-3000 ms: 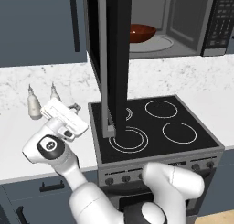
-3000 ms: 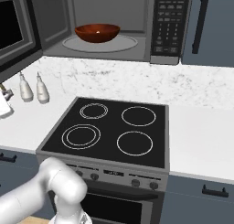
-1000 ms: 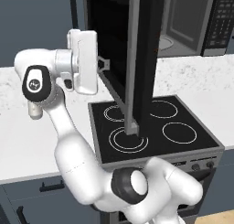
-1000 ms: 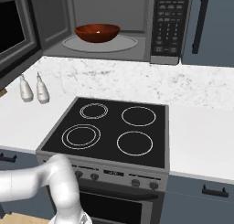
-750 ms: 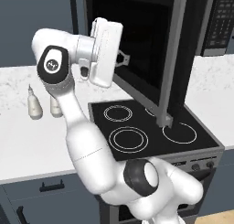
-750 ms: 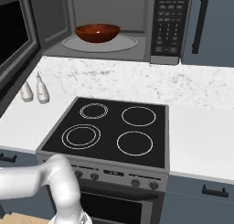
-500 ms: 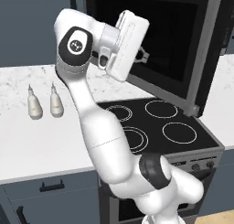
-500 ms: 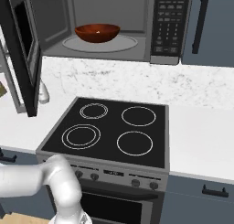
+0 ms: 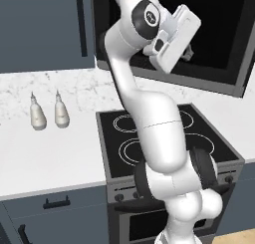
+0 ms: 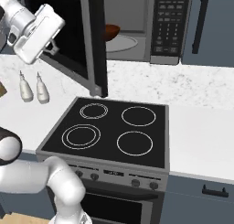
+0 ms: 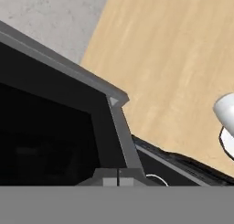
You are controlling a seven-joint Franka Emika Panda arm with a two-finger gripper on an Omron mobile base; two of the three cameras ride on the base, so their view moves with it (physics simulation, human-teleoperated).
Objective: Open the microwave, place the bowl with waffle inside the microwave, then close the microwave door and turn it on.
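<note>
Although the microwave door (image 10: 87,45) had stood wide open a few seconds before, it was now seen swung most of the way toward the cavity, with the gripper (image 10: 54,47) pressed against its outer face at about nine o'clock in the right base view. By that change the closing step was judged to be well under way, though a gap remained between the door's free edge and the microwave (image 10: 151,22), so the latch had not yet been reached.

From the left base view the gripper (image 9: 188,53) was seen at one o'clock, laid against the dark glass of the door (image 9: 219,44). Its jaws were taken to be closed on nothing and used as a pusher, though the fingertips could not be made out clearly in either base view. In the hand view the grey frame of the door (image 11: 116,127) was seen running close past the fingers.

Inside the cavity, the bowl (image 10: 112,32) was seen on the glass turntable (image 10: 121,43), partly hidden behind the door's edge. The waffle was presumably in it, but could not be seen from this angle. The keypad strip (image 10: 167,26) at the right side of the microwave was left untouched, so switching on remained to be done.
</note>
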